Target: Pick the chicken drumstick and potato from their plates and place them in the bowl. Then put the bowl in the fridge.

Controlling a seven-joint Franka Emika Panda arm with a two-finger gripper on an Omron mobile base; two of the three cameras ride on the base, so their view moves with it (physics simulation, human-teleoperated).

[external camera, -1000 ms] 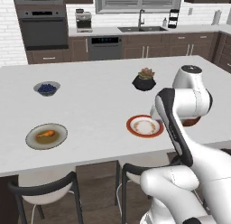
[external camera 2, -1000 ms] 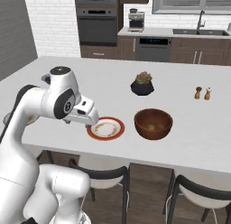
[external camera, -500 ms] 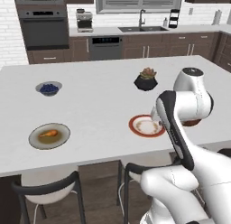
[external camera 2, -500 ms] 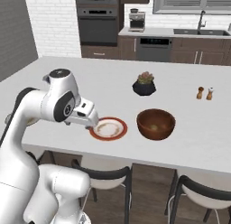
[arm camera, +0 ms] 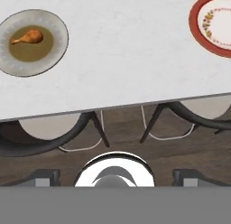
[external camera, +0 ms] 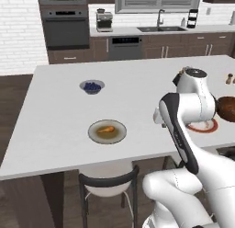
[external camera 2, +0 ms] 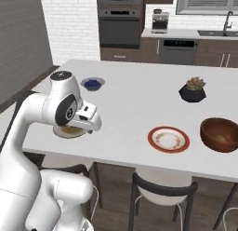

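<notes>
Up ahead of the fingers (arm camera: 43, 175) and off to their left in the hand view sits the dull grey-olive round plate with a brownish centre (arm camera: 61, 35), and the small orange-brown chicken drumstick (arm camera: 28, 37) is lying on it, thin end pointing left. Ahead and to their right is the white round plate with a red-orange rim (arm camera: 195, 20), nothing on it. The two-finger gripper (external camera 2: 88, 122) is spread about as wide as it goes, nothing in it, touching nothing, hanging past the near edge of the white counter (arm camera: 122, 60) over two dark-framed stools (arm camera: 45, 128). Further right, the big dark reddish-brown wooden bowl (external camera 2: 219, 134) has what looks like the small olive-brown potato (external camera 2: 221, 138) inside.
</notes>
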